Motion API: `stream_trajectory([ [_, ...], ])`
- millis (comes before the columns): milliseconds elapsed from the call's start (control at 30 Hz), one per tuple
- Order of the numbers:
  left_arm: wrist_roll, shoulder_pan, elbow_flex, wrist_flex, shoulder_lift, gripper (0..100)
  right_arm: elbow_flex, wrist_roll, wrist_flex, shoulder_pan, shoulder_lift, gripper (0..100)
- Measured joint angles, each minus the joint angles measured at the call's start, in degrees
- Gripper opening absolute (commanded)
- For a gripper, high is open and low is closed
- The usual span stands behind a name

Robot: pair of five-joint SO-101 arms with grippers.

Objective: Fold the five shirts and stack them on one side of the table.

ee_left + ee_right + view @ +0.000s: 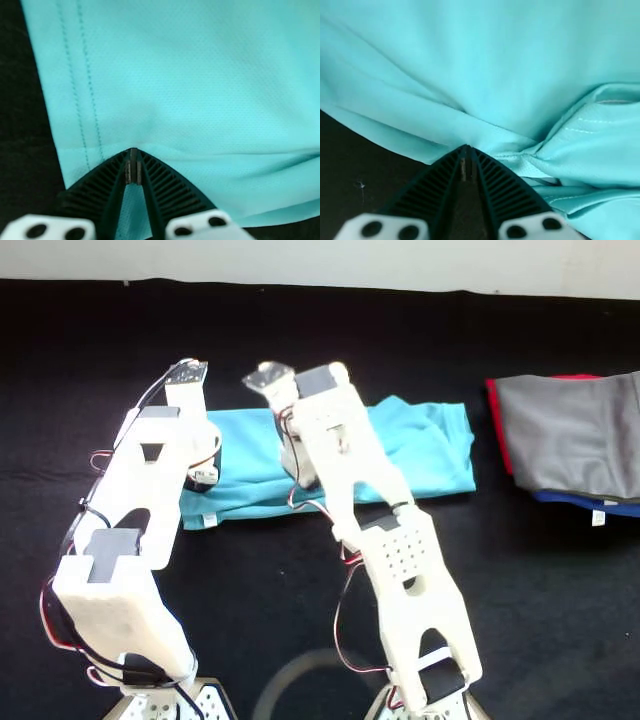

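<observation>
Teal shirt (pixel 430 445) is clamped by the closed left end effector (pixel 133 172); keep it still while the closed right end effector (pixel 466 169) slides low over the cloth.

The shirt (pixel 200 90) is fine matt mesh-knit cloth.

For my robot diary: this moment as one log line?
left gripper: shut on teal shirt | right gripper: shut, empty, sweeping over teal shirt | folded stack: lies apart

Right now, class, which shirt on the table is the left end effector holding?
The turquoise shirt, mid-table: the left end effector pinches it. The grey shirt and those under it lie stacked aside, untouched.
</observation>
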Motion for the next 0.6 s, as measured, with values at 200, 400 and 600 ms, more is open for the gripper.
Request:
stream_trajectory([
  [200,0.0,0.0,0.0,0.0,0.0,1,-3.87,0.0,-5.36,0.0,0.0,0.5],
  [400,0.0,0.0,0.0,0.0,0.0,1,-3.87,0.0,-4.75,-0.7,3.08,0.5],
  [600,0.0,0.0,-0.09,0.0,0.0,1,-4.57,0.0,0.09,-3.08,2.9,0.5],
])
